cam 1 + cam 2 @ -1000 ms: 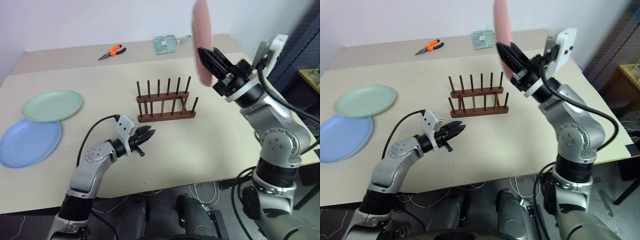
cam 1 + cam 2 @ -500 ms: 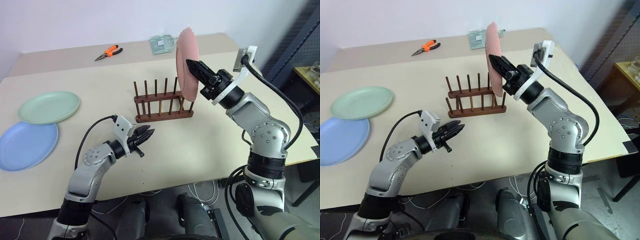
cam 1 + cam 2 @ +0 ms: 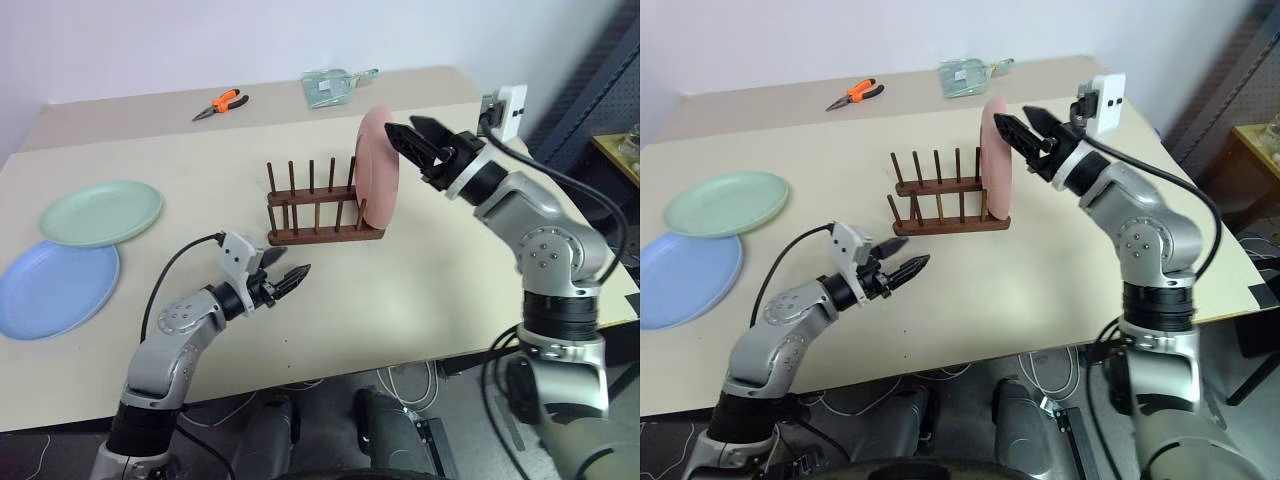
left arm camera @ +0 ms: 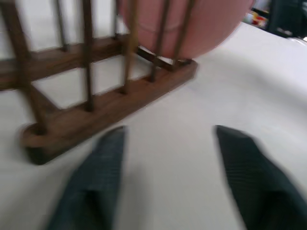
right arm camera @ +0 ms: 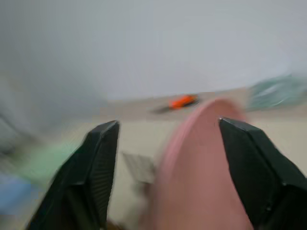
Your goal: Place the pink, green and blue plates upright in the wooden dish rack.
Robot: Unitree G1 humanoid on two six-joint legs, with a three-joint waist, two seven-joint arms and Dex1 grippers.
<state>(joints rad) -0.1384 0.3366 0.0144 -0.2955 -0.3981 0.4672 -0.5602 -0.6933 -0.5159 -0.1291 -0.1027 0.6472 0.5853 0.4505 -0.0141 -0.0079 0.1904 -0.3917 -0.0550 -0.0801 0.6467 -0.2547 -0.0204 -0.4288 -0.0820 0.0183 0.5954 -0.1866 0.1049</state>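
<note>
Right gripper (image 3: pixel 412 132): fingers spread apart, level with the top edge of the pink plate (image 3: pixel 377 168); they straddle that rim with a gap on each side and grip nothing.
Pink plate: upright on its edge at the right end of the wooden dish rack (image 3: pixel 322 212), between the pegs.
Left gripper (image 3: pixel 287 279): fingers parted, empty, above the table (image 3: pixel 420 290) in front of the rack, pointing toward it.
Green plate (image 3: pixel 101 212): flat on the table, far left.
Blue plate (image 3: pixel 55 289): flat, nearer the front edge, its rim tucked under the green plate.
Far side of table: orange-handled pliers (image 3: pixel 223 103); a clear dustpan (image 3: pixel 331 87).
</note>
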